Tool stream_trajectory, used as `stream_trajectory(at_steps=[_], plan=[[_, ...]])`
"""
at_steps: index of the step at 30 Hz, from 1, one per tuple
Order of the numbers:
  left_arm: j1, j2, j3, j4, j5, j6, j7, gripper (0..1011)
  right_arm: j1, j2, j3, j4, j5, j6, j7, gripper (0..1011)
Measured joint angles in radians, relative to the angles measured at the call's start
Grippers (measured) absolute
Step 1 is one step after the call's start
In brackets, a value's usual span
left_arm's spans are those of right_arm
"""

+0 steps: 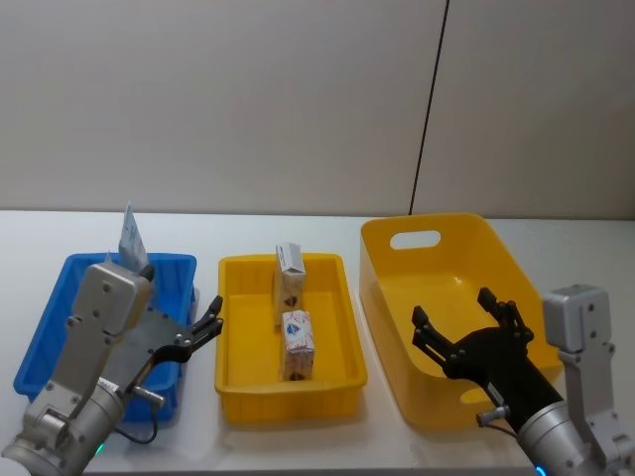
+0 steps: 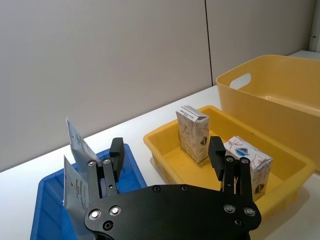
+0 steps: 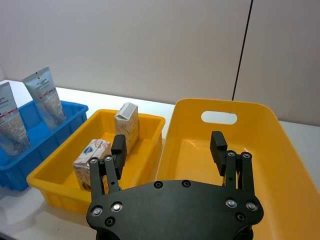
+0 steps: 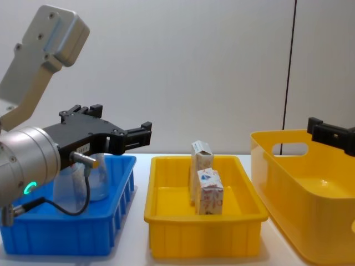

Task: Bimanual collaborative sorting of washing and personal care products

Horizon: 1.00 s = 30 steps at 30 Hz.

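Inside the shallow yellow plastic tray (image 1: 230,337), two boxy white card cartons with red-and-blue print stand upright, one (image 1: 291,270) behind the other (image 1: 298,345). Left of that tray, soft pale tubes (image 3: 44,95) stand crimped end up in the blue plastic bin (image 1: 55,307). The left gripper (image 1: 206,325) hangs where bin meets tray, black fingers spread and empty, the cartons just beyond its tips. Right of the tray, the right gripper (image 1: 454,319) hovers splayed and empty over the deep smooth yellow tub (image 1: 382,268), apart from the cartons
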Motion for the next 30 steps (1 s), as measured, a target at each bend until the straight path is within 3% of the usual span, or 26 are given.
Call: stream_trajectory(at_steps=[20, 30], plan=[[0.0, 0.0, 0.0, 0.0, 0.0, 0.0, 0.0, 1001, 0.003, -0.001, 0.001, 0.003, 0.001, 0.001, 0.003, 1002], [0.0, 0.0, 0.0, 0.0, 0.0, 0.0, 0.0, 1001, 0.047, -0.019, -0.005, 0.034, 0.008, 0.043, 0.013, 1002]])
